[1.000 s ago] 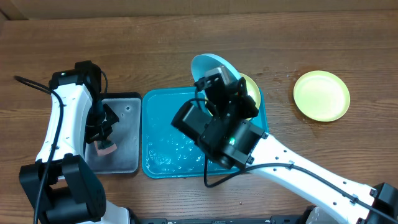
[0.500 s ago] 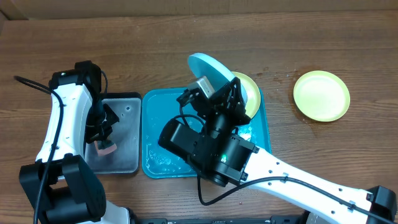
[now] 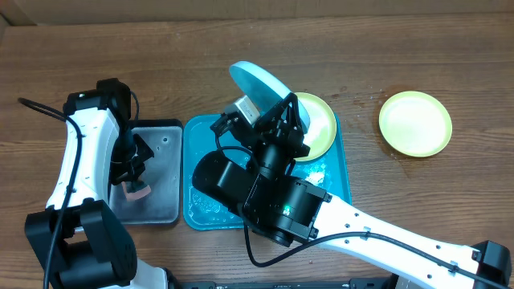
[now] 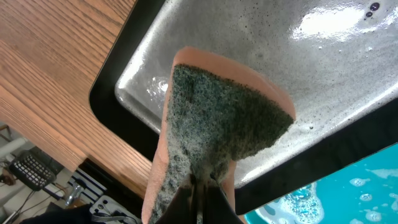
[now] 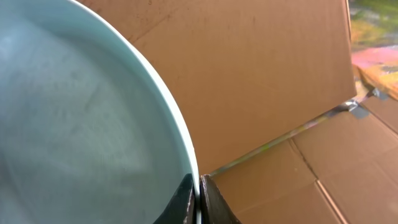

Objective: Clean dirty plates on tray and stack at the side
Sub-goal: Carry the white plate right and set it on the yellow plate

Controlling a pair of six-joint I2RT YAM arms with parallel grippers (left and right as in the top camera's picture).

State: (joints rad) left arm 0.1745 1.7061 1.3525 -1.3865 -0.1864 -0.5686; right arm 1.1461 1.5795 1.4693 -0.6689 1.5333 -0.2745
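Fingers of the right gripper (image 5: 198, 194) are closed on the rim of the pale blue plate (image 5: 81, 124), which is held tilted on edge above the far side of the teal tray (image 3: 201, 172). First yellow-green plate (image 3: 321, 124) lies in the tray's far right corner. Second yellow-green plate (image 3: 415, 122) rests on the table (image 3: 161, 64), well apart to the right. Left gripper (image 4: 199, 190) is clamped on a sponge (image 4: 224, 124) over the grey metal tray (image 4: 348, 68)
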